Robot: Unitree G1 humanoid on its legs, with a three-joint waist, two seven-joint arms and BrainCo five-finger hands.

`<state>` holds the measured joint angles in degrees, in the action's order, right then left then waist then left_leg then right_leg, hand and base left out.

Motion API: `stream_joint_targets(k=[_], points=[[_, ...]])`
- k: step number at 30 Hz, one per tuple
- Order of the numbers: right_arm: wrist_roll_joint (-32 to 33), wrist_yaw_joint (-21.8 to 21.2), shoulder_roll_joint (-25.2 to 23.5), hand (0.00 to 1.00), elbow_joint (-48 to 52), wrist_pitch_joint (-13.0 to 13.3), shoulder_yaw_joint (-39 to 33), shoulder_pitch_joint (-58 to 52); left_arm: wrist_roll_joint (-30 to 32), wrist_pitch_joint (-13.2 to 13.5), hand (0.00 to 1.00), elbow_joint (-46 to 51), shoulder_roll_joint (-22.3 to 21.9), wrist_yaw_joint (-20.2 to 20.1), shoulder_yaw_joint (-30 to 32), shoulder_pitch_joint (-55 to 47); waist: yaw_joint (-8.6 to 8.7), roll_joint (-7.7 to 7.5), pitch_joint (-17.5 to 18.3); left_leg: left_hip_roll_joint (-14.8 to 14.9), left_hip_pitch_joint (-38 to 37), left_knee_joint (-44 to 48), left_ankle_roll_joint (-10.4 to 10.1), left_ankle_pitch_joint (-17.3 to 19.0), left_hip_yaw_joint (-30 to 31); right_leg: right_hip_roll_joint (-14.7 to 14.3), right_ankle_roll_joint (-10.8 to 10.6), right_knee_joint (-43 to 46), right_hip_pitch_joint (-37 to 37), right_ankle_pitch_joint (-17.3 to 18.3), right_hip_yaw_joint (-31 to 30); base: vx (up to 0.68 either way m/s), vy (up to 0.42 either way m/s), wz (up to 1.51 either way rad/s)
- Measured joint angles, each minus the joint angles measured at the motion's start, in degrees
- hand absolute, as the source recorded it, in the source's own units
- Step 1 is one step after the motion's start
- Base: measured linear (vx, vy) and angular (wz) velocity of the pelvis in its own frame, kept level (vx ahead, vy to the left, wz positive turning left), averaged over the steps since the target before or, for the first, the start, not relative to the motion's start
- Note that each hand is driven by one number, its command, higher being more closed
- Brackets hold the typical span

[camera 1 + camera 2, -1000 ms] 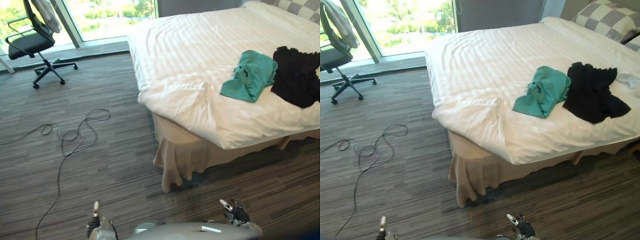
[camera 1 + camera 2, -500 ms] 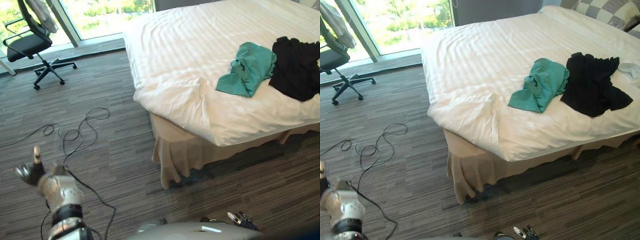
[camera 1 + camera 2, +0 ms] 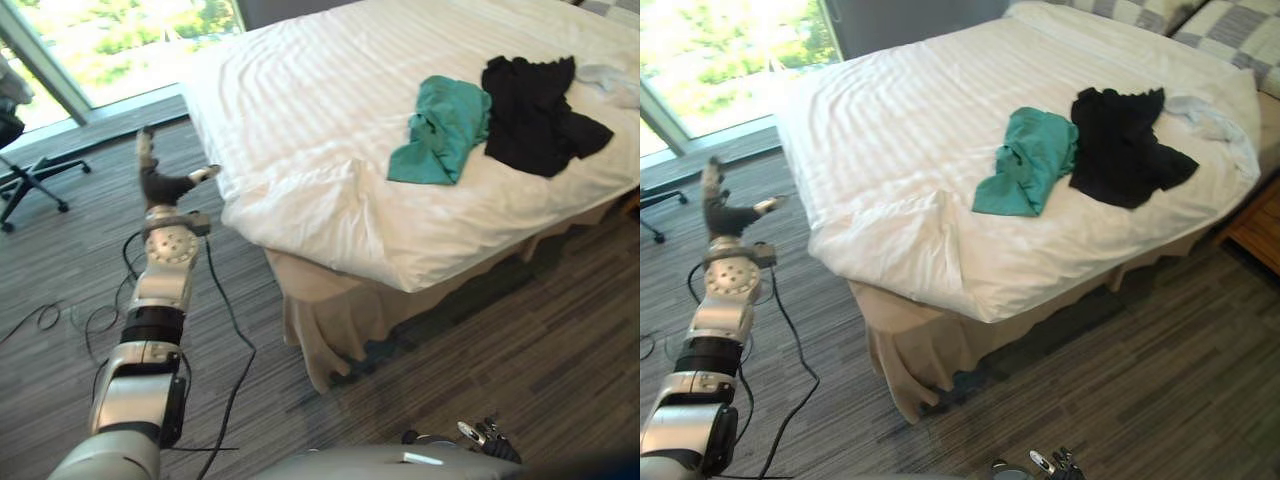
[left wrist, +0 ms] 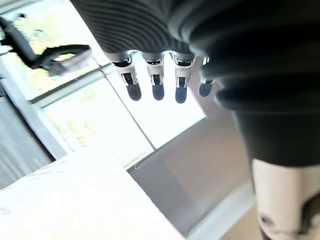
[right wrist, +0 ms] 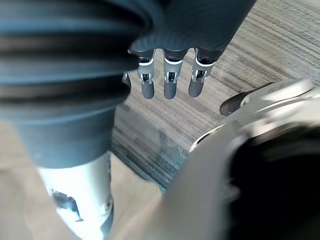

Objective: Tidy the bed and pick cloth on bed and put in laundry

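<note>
Striped white bedding [image 3: 300, 110] — crumpled teal cloth [image 3: 445, 130] lies against rumpled black cloth [image 3: 530, 110].

Bright daylight pours through the glaring window [image 3: 730, 50] onto the bed [image 3: 940, 130].

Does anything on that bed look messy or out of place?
Yes. A teal garment and a black garment lie crumpled on the white duvet, and the duvet's near corner is rumpled.
</note>
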<state>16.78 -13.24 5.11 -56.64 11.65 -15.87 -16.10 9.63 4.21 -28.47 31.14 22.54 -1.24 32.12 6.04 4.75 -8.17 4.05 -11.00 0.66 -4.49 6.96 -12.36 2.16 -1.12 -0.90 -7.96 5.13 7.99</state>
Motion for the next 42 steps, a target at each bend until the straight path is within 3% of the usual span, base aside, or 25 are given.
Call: stream_joint_targets(k=[5,7,9,10,12,16,20,24,26,28,34,39,40,42], points=[[0.0,-0.8,-0.2,0.00,0.0,0.0,-1.2,-2.7,14.7,-5.3,0.00,-0.3,2.2,-1.8,-6.3,3.7,1.21,0.32,0.0,0.1,0.0,0.7,0.0,0.0,-1.6,0.0,0.5,2.2,1.9,0.4,-2.5,0.00,-0.024,-0.26],[-0.1,-1.8,-0.2,0.00,0.0,0.3,-1.8,-3.1,21.7,-9.3,0.00,-3.2,3.5,-2.7,-9.7,5.7,2.20,0.54,0.0,0.1,0.4,0.7,0.0,0.0,-2.1,0.0,0.6,3.7,3.4,0.8,-3.0,-0.03,-0.018,-0.14],[-0.1,-2.4,-0.1,0.00,0.9,0.9,-1.7,-3.0,24.1,-12.9,0.00,-7.4,4.3,-3.9,-10.8,6.5,2.97,1.05,0.0,0.0,1.2,0.7,0.0,0.0,-3.2,0.0,0.6,5.3,5.4,1.1,-4.1,-0.06,-0.005,-0.24],[0.0,-2.5,0.0,0.00,1.9,1.1,-1.5,-2.7,24.0,-15.8,0.00,-9.4,4.3,-3.9,-10.9,6.8,3.65,1.79,-0.4,-0.1,2.4,0.7,0.0,0.0,-3.3,0.1,0.5,6.6,7.5,1.3,-4.7,-0.08,0.000,-0.25],[0.5,-2.8,0.8,0.00,3.2,1.1,-0.9,-1.7,22.3,-18.7,0.00,-11.4,4.2,-3.8,-10.9,7.1,4.17,3.18,-1.5,-0.6,5.0,0.6,0.1,-0.1,-4.3,0.4,0.2,9.3,11.7,1.8,-5.5,-0.11,0.015,-0.19],[2.3,-3.3,3.1,0.00,5.2,1.2,1.1,1.7,18.9,-21.3,0.00,-13.1,1.7,-0.2,-10.9,7.4,5.79,4.59,-6.5,-3.3,9.1,0.5,1.6,-1.7,-4.5,3.1,-0.8,17.5,19.8,5.0,-6.9,-0.13,0.014,0.03],[5.3,-4.3,3.8,0.00,11.1,1.4,6.0,4.7,13.9,-22.0,0.00,-13.4,-0.9,5.4,-10.9,8.0,5.88,3.67,-10.0,-4.7,14.6,0.2,1.6,-4.0,-6.8,4.4,-0.6,23.1,28.5,5.7,-8.6,-0.17,-0.048,-0.05],[9.0,-5.1,3.9,0.00,21.1,2.9,9.6,5.1,13.6,-21.5,0.00,-11.7,-1.6,10.3,-12.4,13.6,5.60,1.09,-12.8,-3.7,18.8,0.2,1.6,-4.4,-14.5,4.3,-0.1,25.3,33.8,5.5,-8.3,-0.14,-0.055,0.09],[10.3,-5.7,4.2,0.00,24.5,3.3,9.7,5.4,13.6,-23.0,0.00,-9.6,-1.5,12.5,-12.8,16.7,5.36,0.45,-13.6,-3.8,20.9,-0.6,2.3,-4.7,-17.0,4.4,0.0,26.4,36.8,5.1,-8.6,-0.12,-0.008,0.03],[11.1,-6.3,4.4,0.00,26.7,3.5,9.6,6.4,14.9,-26.1,0.00,-7.7,-1.3,13.7,-12.9,19.4,4.95,-0.53,-14.7,-3.9,23.3,-0.3,2.8,-5.1,-17.9,4.4,-0.1,26.4,39.5,4.1,-9.3,-0.04,-0.004,-0.09],[13.1,-6.9,4.4,0.00,31.2,3.7,9.9,7.4,15.7,-33.5,0.00,-3.6,-1.3,15.6,-13.5,25.6,3.13,-1.55,-16.8,-3.6,28.2,1.8,2.7,-5.1,-19.4,4.3,-0.3,25.6,43.6,1.9,-10.5,0.04,-0.010,-0.04],[14.6,-6.9,4.6,0.00,33.3,3.8,9.5,7.7,15.7,-36.8,0.00,-2.0,-1.3,16.5,-13.5,28.3,2.52,-2.54,-17.4,-3.0,30.3,3.0,2.7,-5.1,-19.5,4.2,-0.6,22.9,43.8,0.1,-10.4,0.04,-0.001,0.02],[14.6,-6.9,4.6,0.00,33.3,3.8,9.5,7.7,15.7,-37.2,1.00,-2.0,-1.3,16.5,-13.5,28.6,2.49,-2.67,-17.5,-3.0,30.5,3.2,2.7,-5.1,-19.5,4.2,-0.7,22.8,43.8,0.0,-10.4,0.03,0.003,0.01],[14.7,-6.9,4.5,0.00,33.4,3.7,9.6,7.7,15.7,-38.8,1.00,-2.0,-1.3,16.5,-13.5,29.9,2.41,-3.08,-17.9,-3.0,31.1,3.6,2.7,-5.1,-19.1,4.3,-0.8,22.4,43.8,-0.3,-10.4,0.02,-0.009,0.07]])
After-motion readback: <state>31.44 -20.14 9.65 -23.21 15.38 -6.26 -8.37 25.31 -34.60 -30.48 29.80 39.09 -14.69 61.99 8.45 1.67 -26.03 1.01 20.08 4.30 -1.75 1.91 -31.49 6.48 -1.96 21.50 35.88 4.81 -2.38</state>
